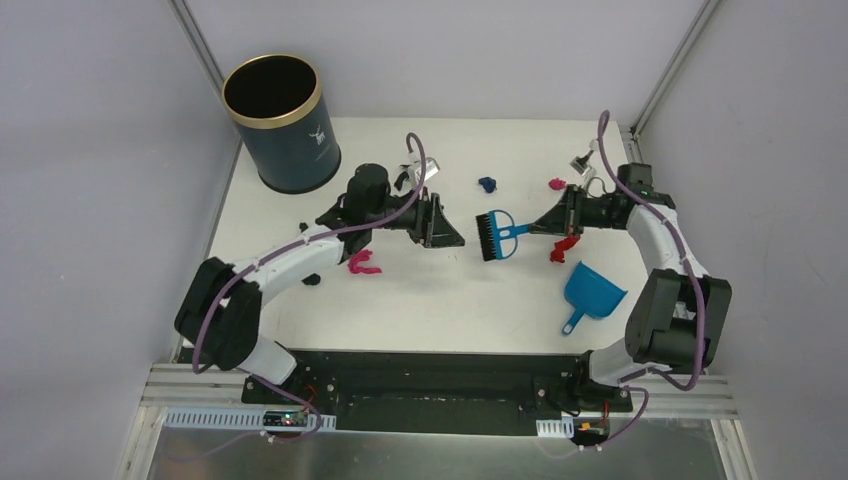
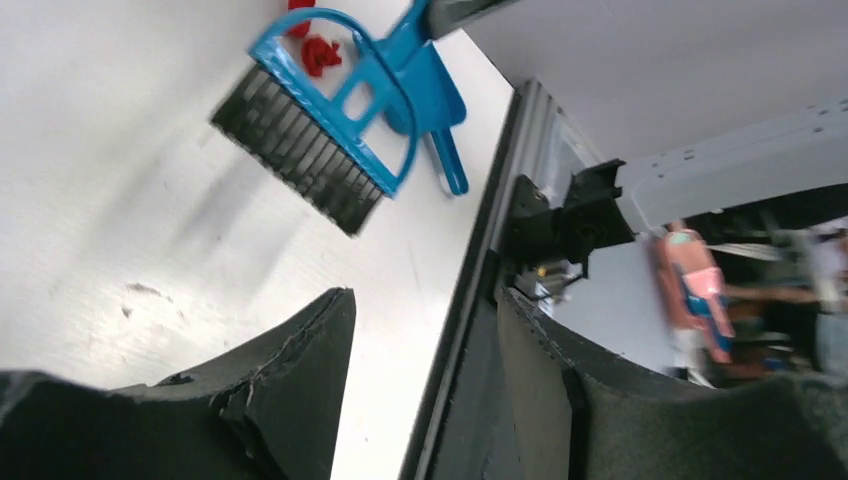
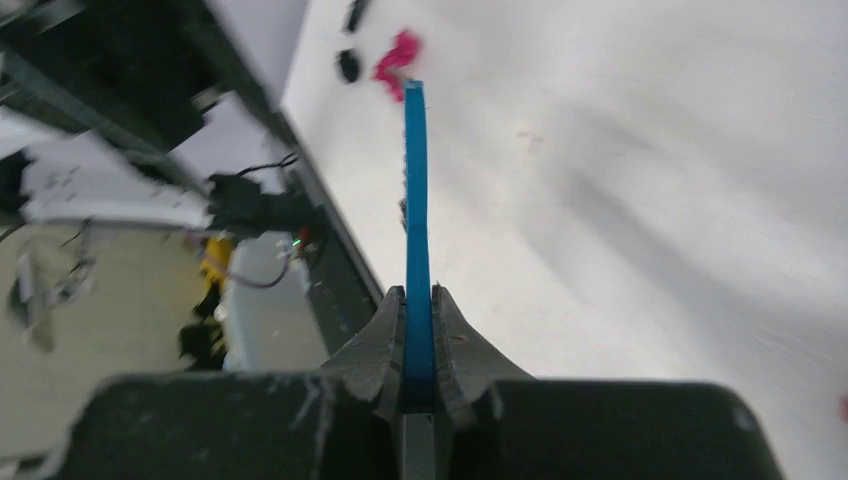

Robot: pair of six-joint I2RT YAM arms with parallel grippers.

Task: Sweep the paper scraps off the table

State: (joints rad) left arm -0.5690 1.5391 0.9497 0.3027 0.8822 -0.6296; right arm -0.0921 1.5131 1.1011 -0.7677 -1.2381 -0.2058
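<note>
Left gripper [image 1: 445, 222]: fingers spread, empty, over mid-table [image 1: 440, 310], pointing to 3 o'clock at the brush [image 1: 495, 235].

Scraps [image 1: 362, 264]: all on the table. Pink and black lie at the left gripper's 7–8 o'clock, blue and pink at the brush's 12–2 o'clock, and red at the right gripper's 6 o'clock.

Right gripper [image 1: 562, 218]: clamped on the brush handle, bristles toward 9 o'clock, seemingly raised.

Dustpan [image 1: 592, 292]: unheld, at the brush's 4 o'clock.

Step (judged): brush in hand, no scrap gathered yet.

Next: keep the brush raised while the left gripper takes hold of the dustpan, which likely needs steadying.
</note>
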